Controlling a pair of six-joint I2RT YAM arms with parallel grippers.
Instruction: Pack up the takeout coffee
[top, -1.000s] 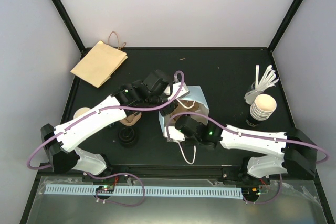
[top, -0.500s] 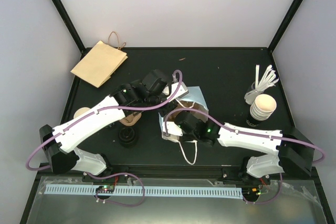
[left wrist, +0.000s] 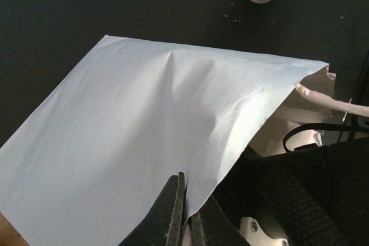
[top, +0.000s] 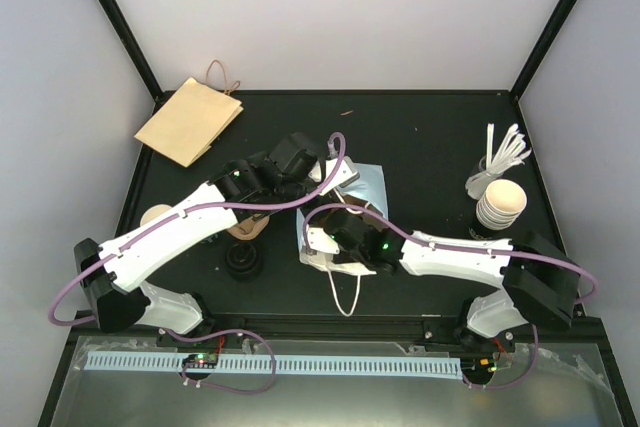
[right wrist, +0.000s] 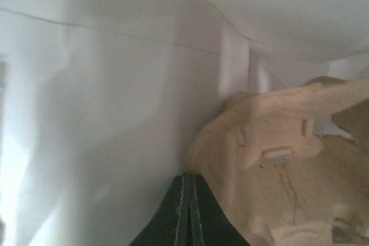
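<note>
The left hand is pinching the top edge of the bag tight and holding its mouth open. The right hand is squeezed shut with nothing in it. It is poking deep inside the bag, right beside a brown tray. The bag is lying on its side on the counter, with its mouth facing the arms. I am not seeing the coffee anywhere. It may be hiding in the bag, nearer the right hand.

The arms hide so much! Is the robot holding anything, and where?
The left gripper pinches the bag at the edge of its mouth. The right gripper is shut inside the bag, apparently on nothing.
</note>
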